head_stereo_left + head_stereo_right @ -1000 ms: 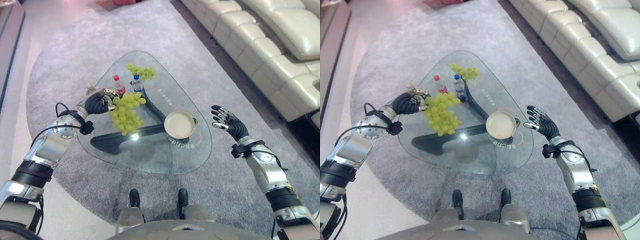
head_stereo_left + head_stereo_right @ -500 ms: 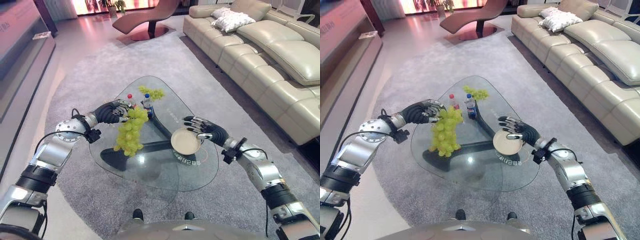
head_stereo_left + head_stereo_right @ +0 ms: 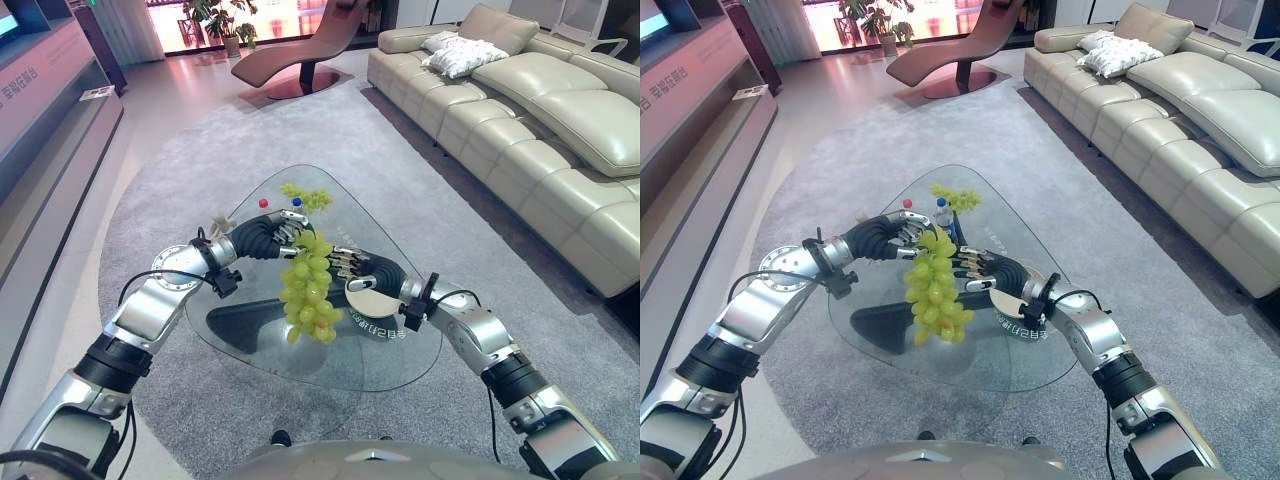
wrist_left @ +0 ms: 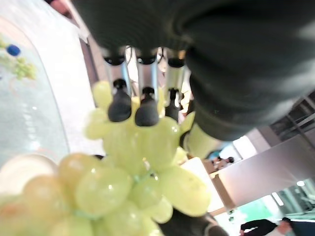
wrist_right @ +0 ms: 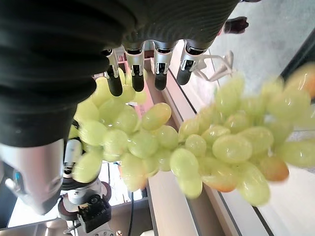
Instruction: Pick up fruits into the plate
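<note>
A large bunch of green grapes [image 3: 310, 290] hangs over the glass table [image 3: 390, 370], held at its top by my left hand [image 3: 262, 238], whose fingers [image 4: 142, 103] curl on the upper grapes [image 4: 128, 172]. My right hand [image 3: 365, 270] reaches in from the right. Its straight fingers [image 5: 135, 78] rest against the side of the bunch [image 5: 187, 142]. The cream plate [image 3: 376, 306] lies on the table right below that hand and is partly hidden by it. A second, smaller bunch of grapes [image 3: 305, 196] lies at the table's far end.
Two bottles, one red-capped [image 3: 263, 203] and one blue-capped [image 3: 296, 201], stand behind my left hand. The table sits on a grey rug [image 3: 180, 140]. A cream sofa [image 3: 540, 130] runs along the right, and a lounge chair [image 3: 300, 50] stands far back.
The camera has tilted up. My left hand has carried the grapes to the right, towards the plate. My right hand has moved left over the plate to the bunch.
</note>
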You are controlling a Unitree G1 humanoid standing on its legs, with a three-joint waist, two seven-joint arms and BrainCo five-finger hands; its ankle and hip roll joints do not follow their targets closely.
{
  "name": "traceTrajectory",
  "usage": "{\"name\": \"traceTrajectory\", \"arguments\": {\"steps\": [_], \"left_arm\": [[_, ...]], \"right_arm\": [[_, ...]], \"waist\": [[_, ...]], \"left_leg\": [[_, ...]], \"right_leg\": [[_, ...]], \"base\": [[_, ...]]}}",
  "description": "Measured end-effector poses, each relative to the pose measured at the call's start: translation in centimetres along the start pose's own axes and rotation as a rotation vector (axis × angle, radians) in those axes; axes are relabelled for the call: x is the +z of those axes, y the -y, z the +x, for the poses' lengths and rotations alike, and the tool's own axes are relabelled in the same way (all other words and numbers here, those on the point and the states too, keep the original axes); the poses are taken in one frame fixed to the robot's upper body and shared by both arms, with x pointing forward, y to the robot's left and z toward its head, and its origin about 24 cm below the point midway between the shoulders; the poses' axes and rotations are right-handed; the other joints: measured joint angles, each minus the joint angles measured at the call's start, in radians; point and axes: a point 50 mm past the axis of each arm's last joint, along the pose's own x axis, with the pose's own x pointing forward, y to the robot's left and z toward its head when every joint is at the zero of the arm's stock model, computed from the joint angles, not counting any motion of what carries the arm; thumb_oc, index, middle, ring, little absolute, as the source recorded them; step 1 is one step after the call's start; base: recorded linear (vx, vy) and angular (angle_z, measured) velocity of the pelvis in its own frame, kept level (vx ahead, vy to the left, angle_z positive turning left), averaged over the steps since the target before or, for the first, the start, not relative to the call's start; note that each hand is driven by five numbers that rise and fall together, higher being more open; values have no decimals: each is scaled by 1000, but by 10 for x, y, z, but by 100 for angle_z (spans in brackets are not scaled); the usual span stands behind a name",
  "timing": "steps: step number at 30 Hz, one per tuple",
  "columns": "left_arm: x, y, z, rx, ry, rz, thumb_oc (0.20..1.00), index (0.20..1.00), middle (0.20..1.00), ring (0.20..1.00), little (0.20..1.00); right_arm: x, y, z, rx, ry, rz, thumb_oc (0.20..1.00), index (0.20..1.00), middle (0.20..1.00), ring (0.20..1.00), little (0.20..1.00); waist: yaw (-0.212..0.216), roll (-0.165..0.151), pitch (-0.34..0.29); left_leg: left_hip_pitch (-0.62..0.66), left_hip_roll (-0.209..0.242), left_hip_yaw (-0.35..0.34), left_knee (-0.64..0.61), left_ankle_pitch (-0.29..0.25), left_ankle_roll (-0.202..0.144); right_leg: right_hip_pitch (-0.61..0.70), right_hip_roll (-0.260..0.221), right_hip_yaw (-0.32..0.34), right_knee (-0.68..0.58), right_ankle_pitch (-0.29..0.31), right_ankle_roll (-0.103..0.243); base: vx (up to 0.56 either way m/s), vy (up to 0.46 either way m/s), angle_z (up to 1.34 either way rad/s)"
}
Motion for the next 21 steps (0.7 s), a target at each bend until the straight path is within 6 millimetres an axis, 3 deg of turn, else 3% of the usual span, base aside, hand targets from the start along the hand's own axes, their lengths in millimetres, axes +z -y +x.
{"name": "traceTrajectory", "arguments": {"steps": [8,21], "left_arm": [[9,3,6,-13,32,-32,200,200,200,200,200],[12,15,18,-61,57,-60,200,200,200,200,200]], "right_arm": [[-6,-17,14,80,6,68,1000,1000,1000,1000,1000],[-18,-55,32,360,-42,210,1000,1000,1000,1000,1000]], "waist": [[-2,1,-6],[-1,1,-18]], "left_leg": [[0,0,-5,0,0,0],[0,0,-5,0,0,0]], "right_leg": [[0,0,-1,0,0,0],[0,0,0,0,-1,0]], "base": [[0,0,0],[0,0,0]]}}
